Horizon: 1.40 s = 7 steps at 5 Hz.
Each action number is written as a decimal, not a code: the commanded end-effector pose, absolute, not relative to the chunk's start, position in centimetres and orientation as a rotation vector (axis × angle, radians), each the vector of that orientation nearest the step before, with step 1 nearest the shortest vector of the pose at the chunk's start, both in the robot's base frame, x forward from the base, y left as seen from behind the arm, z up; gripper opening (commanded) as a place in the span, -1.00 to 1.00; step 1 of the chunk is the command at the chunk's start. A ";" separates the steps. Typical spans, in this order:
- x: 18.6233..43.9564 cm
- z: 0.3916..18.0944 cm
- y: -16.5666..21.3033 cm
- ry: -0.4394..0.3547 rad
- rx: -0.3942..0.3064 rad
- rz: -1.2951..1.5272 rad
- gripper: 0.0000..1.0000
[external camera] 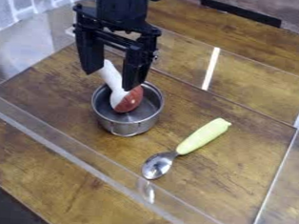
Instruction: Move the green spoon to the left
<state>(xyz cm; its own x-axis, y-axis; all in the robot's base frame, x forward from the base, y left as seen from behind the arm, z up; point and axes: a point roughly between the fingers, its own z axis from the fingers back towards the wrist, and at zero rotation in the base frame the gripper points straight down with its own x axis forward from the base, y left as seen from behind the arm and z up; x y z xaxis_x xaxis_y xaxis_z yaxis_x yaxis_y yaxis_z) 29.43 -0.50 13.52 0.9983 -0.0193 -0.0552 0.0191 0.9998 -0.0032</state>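
The green spoon (188, 147) lies flat on the wooden table (64, 94), right of centre toward the front. Its chunky yellow-green handle points up-right and its shiny metal bowl (158, 166) points down-left. My black gripper (113, 75) hangs well to the left of it, above the back of a metal pot (124, 111). Its fingers (89, 58) point down and stand open, with nothing gripped. A white-handled utensil with a red head (125, 96) leans in the pot, its handle rising between my fingers.
Clear plastic walls (97, 168) ring the table at the front, left and right. The pot sits just left of the spoon. Bare wood lies at the front left and at the back right.
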 end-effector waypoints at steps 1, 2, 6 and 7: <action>29.9 12.2 -0.7 0.084 -0.010 0.020 1.00; 30.4 11.2 -2.5 0.085 -0.012 -0.027 1.00; 33.7 7.6 -11.9 0.020 0.014 -0.255 1.00; 35.0 7.3 -11.3 0.021 0.018 -0.268 1.00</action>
